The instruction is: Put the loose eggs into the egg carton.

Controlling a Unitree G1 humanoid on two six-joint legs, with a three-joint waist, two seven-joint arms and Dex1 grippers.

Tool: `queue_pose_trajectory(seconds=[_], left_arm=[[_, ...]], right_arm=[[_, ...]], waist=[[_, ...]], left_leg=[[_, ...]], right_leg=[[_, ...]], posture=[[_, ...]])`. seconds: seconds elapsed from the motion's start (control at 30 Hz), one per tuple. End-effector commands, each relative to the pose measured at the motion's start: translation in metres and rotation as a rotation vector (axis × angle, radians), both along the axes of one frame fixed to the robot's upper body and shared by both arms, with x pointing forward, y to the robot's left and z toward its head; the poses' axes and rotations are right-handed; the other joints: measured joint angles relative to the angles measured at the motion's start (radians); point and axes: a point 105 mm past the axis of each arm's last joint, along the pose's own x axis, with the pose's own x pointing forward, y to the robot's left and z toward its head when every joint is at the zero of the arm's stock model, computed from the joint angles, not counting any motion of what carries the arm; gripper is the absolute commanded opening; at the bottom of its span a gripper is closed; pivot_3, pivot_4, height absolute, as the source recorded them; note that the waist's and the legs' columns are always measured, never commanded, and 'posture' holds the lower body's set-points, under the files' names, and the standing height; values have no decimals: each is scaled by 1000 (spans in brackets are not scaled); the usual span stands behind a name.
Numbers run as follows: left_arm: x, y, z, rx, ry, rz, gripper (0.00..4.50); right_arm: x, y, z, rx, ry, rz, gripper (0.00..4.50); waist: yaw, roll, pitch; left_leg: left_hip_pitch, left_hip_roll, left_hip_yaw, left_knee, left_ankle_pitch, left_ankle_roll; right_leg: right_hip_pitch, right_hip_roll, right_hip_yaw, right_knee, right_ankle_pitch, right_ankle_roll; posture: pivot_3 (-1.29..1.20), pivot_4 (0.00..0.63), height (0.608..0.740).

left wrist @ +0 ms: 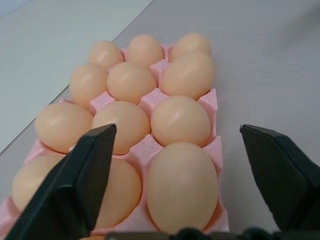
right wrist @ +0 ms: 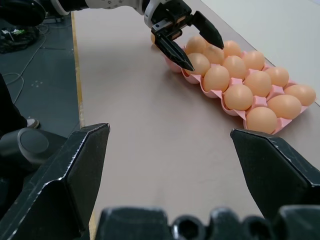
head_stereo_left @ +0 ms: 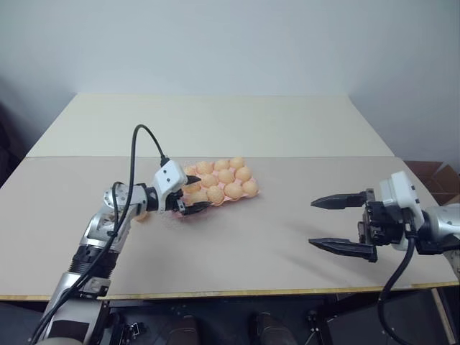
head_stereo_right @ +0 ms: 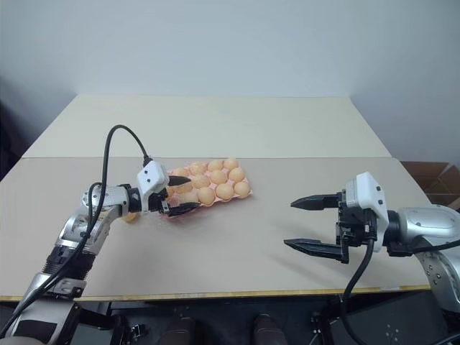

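Left wrist view: left gripper, fingers wide, straddles eggs in the pink egg carton on the worktop; right gripper gapes empty; careless retreat could dislodge eggs.

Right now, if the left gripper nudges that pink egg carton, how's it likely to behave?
The egg carton looks thin and moulded, so it would probably slide across the smooth table rather than tip, being flat and low. It may flex if lifted by one edge, loaded with eggs. The left gripper stands open at its near end, so a bump could jostle them.
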Motion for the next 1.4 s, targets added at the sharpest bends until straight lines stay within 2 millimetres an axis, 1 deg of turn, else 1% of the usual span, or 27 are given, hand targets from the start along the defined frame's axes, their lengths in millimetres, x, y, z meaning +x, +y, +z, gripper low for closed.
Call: queue_pose_trajectory(seconds=[0.03,0.13,0.17,0.27,0.37,0.43,0.47,0.5,0.57,0.63,0.7,0.83,1.0,1.27,1.4], left_arm=[[-11,15,38,-72,-91,-9,4452],[-27,37,53,-122,-113,-1,4452],[-33,45,55,-123,-117,2,4452],[-61,77,57,-105,-97,32,4452],[-85,111,58,-91,-82,154,4452],[-101,127,61,-105,-85,233,4452],[-112,133,61,-145,-78,279,4452],[-121,137,61,-172,-71,308,4452],[-136,141,54,-211,-47,362,4452],[-152,140,40,-239,-8,401,4452],[-160,139,32,-269,3,446,4452],[-163,133,27,-298,12,477,4452],[-157,132,27,-300,9,479,4452],[-142,128,29,-298,15,424,4452],[-130,125,26,-283,26,421,4452]], right_arm=[[-4,1,12,18,-64,10,4500],[0,2,12,26,-64,8,4500],[1,2,12,29,-65,7,4500],[7,2,13,39,-70,1,4500],[11,2,14,45,-69,3,4500],[14,2,14,46,-65,5,4500],[16,1,13,44,-63,3,4500],[18,1,13,43,-61,2,4500],[21,0,12,36,-61,-4,4500],[23,-1,12,39,-59,-10,4500],[24,-1,12,42,-57,-13,4500],[25,-1,13,44,-56,-13,4500],[25,0,15,41,-60,-11,4500],[25,0,15,29,-73,-25,4500],[25,1,15,35,-77,-42,4500]], waist=[[-1,0,0],[-4,0,0],[-8,0,0],[-22,0,0],[-24,0,0],[-22,0,0],[-19,0,0],[-19,0,0],[-16,0,0],[-15,0,0],[-12,0,0],[2,-1,-1],[2,-1,-1],[3,-1,-1],[3,-1,-1]], left_leg=[[0,0,0,0,0,0],[0,0,0,0,0,0],[1,0,0,0,0,0],[1,1,0,0,0,0],[2,1,0,0,0,0],[2,1,1,0,0,0],[1,1,1,0,0,0],[1,1,1,0,0,0],[1,1,2,0,0,0],[1,1,2,0,0,0],[1,1,3,0,0,0],[2,1,2,0,0,-1],[2,1,3,0,0,-1],[2,1,3,0,0,-1],[1,1,3,0,0,-1]], right_leg=[[0,0,0,0,0,0],[0,0,0,0,0,0],[0,0,0,0,0,0],[0,0,0,0,0,0],[0,0,0,0,0,0],[-1,-1,0,0,-2,-3],[-1,-1,0,0,-4,-6],[-1,-1,0,0,-4,-6],[-1,-2,0,-1,-4,-6],[-2,-2,0,-1,-4,-6],[-1,-2,1,-1,-4,-6],[-2,-2,0,0,-4,-7],[-2,-1,1,0,-5,-7],[-2,-1,1,0,-5,-7],[-2,-1,1,0,-5,-7]], posture=[[0,150,740],[0,150,740],[0,150,740],[0,150,740],[0,150,740],[0,150,740],[0,150,740],[0,150,740],[0,150,740],[0,150,740],[0,150,740],[0,150,740],[0,150,740],[0,150,740],[0,150,740]])
